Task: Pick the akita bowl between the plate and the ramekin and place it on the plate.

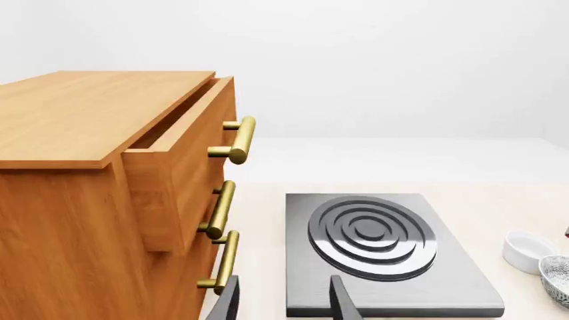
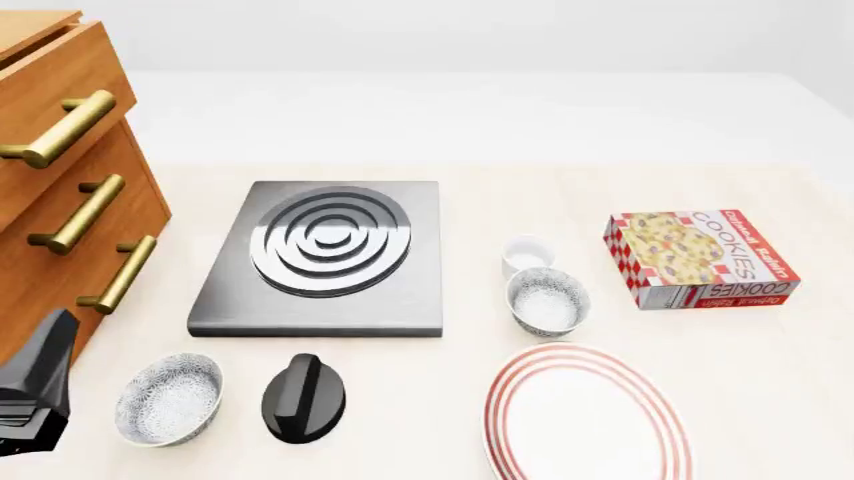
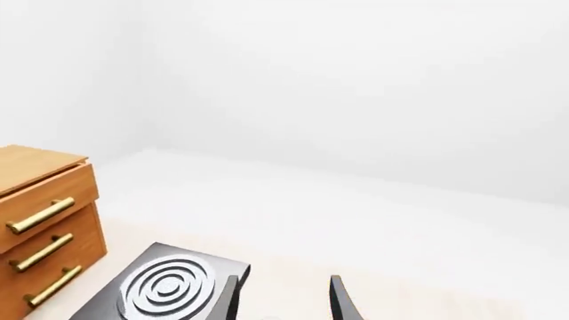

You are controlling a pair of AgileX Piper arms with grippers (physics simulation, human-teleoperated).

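The speckled akita bowl (image 2: 547,300) stands between the small white ramekin (image 2: 527,255) behind it and the red-ringed plate (image 2: 587,420) in front of it. In the left wrist view the ramekin (image 1: 527,250) and a slice of the akita bowl (image 1: 558,279) show at the frame's edge. My left gripper (image 1: 284,303) is open and empty, short of the stove's near edge and far from the bowl. Only part of the left arm (image 2: 34,385) shows in the front view. My right gripper (image 3: 284,301) is open and empty, held high; the bowl is outside its view.
A second speckled bowl (image 2: 170,398) and a black knob-shaped object (image 2: 304,397) lie at the front left. A stove burner (image 2: 324,255) sits mid-table. A wooden drawer cabinet (image 2: 60,190), its top drawer pulled out, stands at the left. A cookie box (image 2: 701,257) lies at the right.
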